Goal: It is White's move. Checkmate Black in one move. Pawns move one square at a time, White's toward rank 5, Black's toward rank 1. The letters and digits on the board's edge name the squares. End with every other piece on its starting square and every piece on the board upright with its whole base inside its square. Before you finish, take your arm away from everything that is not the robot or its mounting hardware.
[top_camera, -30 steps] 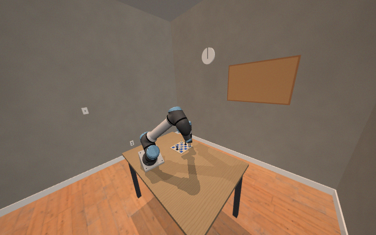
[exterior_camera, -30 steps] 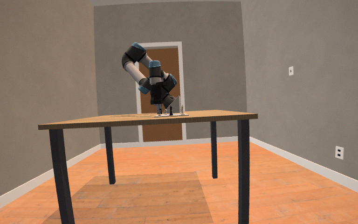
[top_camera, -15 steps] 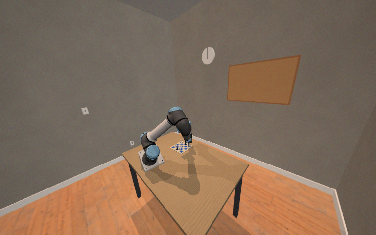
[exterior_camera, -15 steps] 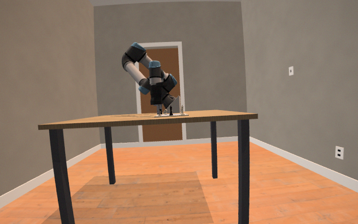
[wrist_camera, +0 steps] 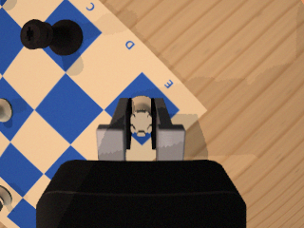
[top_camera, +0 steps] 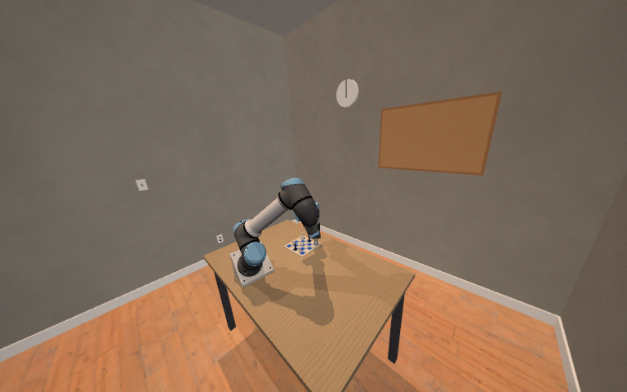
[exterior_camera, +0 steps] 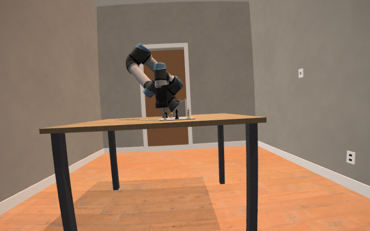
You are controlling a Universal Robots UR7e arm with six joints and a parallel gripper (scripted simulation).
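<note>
Pincer (wrist_camera: 141, 128): clamped on small white chess piece (wrist_camera: 140, 121), above blue E-file corner square (wrist_camera: 144, 89).
Risk: tilt on release; base straddling square.
Neighbour: black turned piece (wrist_camera: 51, 36), well apart.
</note>
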